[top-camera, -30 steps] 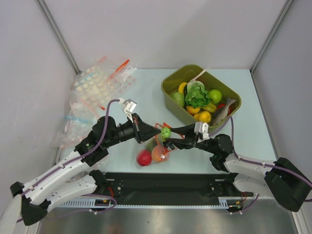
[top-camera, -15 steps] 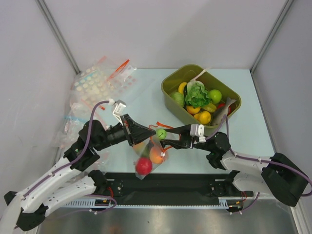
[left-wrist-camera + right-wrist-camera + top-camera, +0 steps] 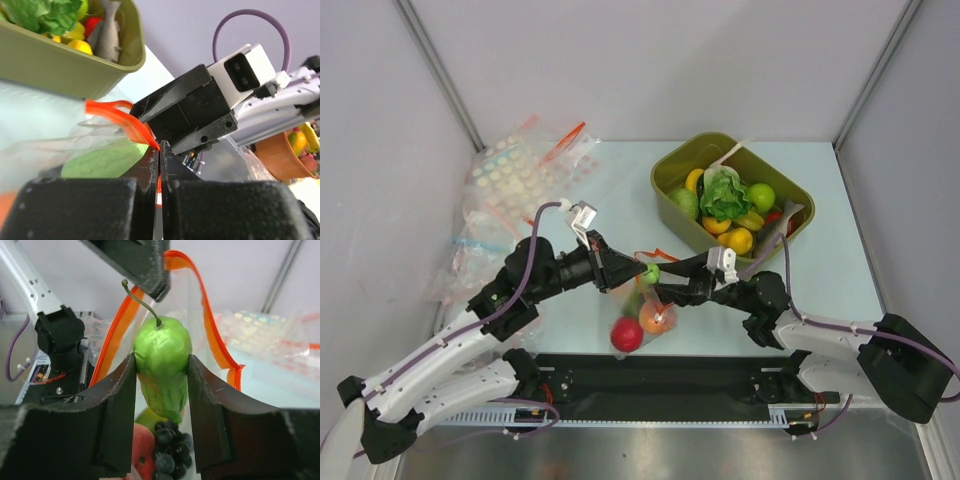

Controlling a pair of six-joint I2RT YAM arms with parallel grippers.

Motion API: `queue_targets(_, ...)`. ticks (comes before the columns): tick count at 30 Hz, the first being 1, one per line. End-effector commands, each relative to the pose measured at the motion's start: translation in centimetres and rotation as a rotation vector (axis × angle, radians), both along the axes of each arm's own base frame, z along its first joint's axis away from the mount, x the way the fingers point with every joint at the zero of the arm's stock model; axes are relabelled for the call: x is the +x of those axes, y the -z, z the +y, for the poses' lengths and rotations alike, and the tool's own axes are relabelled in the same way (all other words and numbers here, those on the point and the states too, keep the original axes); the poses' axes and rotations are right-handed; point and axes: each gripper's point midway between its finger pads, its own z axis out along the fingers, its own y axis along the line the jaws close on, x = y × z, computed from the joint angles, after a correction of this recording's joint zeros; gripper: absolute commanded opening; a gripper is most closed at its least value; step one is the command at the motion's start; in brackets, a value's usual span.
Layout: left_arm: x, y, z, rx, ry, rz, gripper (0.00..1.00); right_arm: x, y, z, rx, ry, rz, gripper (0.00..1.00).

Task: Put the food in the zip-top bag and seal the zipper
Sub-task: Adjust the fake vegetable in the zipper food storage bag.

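Note:
The clear zip-top bag (image 3: 642, 300) hangs between my two grippers, mouth open. My left gripper (image 3: 622, 272) (image 3: 160, 148) is shut on its red-orange zipper (image 3: 116, 115) (image 3: 111, 337). My right gripper (image 3: 658, 280) (image 3: 161, 371) is shut on a green toy pepper (image 3: 650, 272) (image 3: 162, 357) and holds it in the bag's mouth. Inside the bag lie a red fruit (image 3: 627, 335), a peach-orange fruit (image 3: 653, 318), dark grapes (image 3: 171, 445) and a green piece (image 3: 102, 161).
The olive-green tub (image 3: 666, 178) (image 3: 60, 80) of toy food stands at the back right. A pile of other clear bags (image 3: 510, 185) lies at the back left. The table's front edge and a black rail (image 3: 650, 375) run just below the hanging bag.
The left gripper and the bag dipped toward the near left, then came back up and to the right. The right gripper kept the pepper at the bag's mouth throughout.

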Motion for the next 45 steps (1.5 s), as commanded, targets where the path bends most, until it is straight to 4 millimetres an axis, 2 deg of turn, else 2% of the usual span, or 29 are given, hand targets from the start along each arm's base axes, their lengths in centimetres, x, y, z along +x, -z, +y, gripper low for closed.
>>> queue_targets(1, 1.2, -2.6, 0.0, -0.064, -0.047, -0.068, 0.0, 0.0, -5.7, -2.2, 0.254, 0.012, 0.023, 0.0)
queue_targets(4, 2.0, -2.2, 0.1, -0.06, -0.09, -0.067, 0.0, 0.6, -6.4, -2.0, 0.273, 0.007, 0.107, 0.0)
queue_targets(5, 2.4, -2.3, 0.3, -0.064, -0.116, -0.074, 0.0, 1.8, -5.9, -1.8, 0.262, 0.043, 0.184, 0.0)
queue_targets(7, 3.0, -2.1, 0.5, -0.059, -0.145, -0.082, 0.0, 2.3, -7.2, -1.4, 0.259, 0.046, 0.247, 0.0)
queue_targets(8, 3.2, -2.1, 0.7, -0.06, -0.164, -0.088, 0.01, 3.4, -5.5, -0.7, 0.193, 0.09, 0.325, 0.0)
queue_targets(10, 4.0, -1.7, 1.4, -0.063, -0.221, -0.091, 0.0, 3.4, -6.1, 0.1, 0.169, 0.116, 0.337, 0.0)
queue_targets(11, 4.1, -2.5, 1.7, -0.091, -0.237, -0.114, 0.0, 3.8, -5.5, 0.3, 0.152, 0.143, 0.356, 0.0)
queue_targets(13, 4.4, -2.2, 2.1, -0.093, -0.265, -0.121, 0.0, 3.7, -5.0, 1.0, 0.144, 0.145, 0.371, 0.0)
queue_targets(20, 3.6, -3.6, 3.1, -0.147, -0.274, -0.165, 0.0, 3.9, -3.0, 3.3, 0.116, 0.096, 0.407, 0.0)
queue_targets(21, 3.4, -3.7, 3.3, -0.154, -0.275, -0.172, 0.0, 4.0, -2.1, 3.8, 0.096, 0.09, 0.422, 0.0)
queue_targets(27, 3.2, -3.9, 3.4, -0.172, -0.267, -0.185, 0.0, 3.3, -0.3, 6.4, 0.04, 0.008, 0.465, 0.0)
queue_targets(34, 3.2, -3.8, 3.4, -0.175, -0.267, -0.19, 0.0, 3.4, -0.3, 6.7, 0.052, -0.006, 0.521, 0.0)
queue_targets(37, 3.4, -3.6, 3.5, -0.167, -0.276, -0.188, 0.0, 3.3, 0.2, 7.1, 0.013, -0.012, 0.541, 0.14)
queue_targets(39, 3.6, -3.5, 3.4, -0.157, -0.283, -0.183, 0.0, 3.3, 0.2, 7.3, 0.003, -0.019, 0.531, 0.32)
queue_targets(40, 3.6, -3.2, 3.4, -0.148, -0.283, -0.177, 0.0, 3.1, 0.1, 7.3, -0.004, -0.027, 0.501, 0.44)
queue_targets(41, 3.7, -3.1, 3.3, -0.144, -0.283, -0.169, 0.0, 3.0, 0.1, 7.2, -0.004, -0.028, 0.486, 0.62)
queue_targets(45, 4.1, -2.6, 3.8, -0.132, -0.318, -0.15, 0.01, 3.4, -0.8, 6.4, -0.005, 0.022, 0.437, 0.64)
